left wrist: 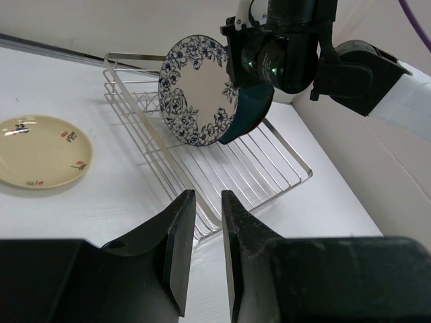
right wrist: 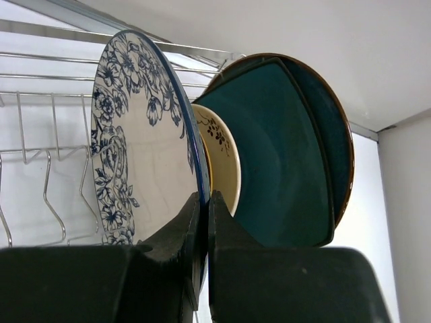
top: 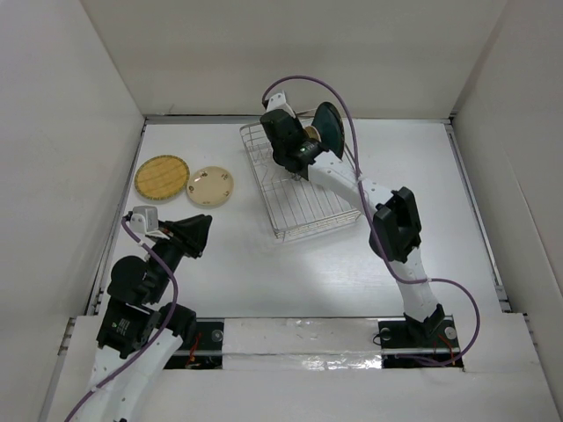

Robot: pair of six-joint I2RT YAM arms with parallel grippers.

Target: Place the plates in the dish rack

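Blue-patterned white plate [right wrist: 135, 148] stood on edge, rim clamped in right hand [right wrist: 204, 219], over dish rack [top: 303, 211], face parallel to teal plate [right wrist: 289, 155] at its 3 o'clock. Free slot probably straight below. Left hand [left wrist: 207, 202] empty, slightly apart, at rack's 8 o'clock.

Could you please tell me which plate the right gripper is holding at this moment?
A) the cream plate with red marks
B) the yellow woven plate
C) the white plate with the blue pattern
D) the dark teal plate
C: the right gripper pinches the rim of the white plate with the blue pattern, while the dark teal plate stands behind it, ungripped.
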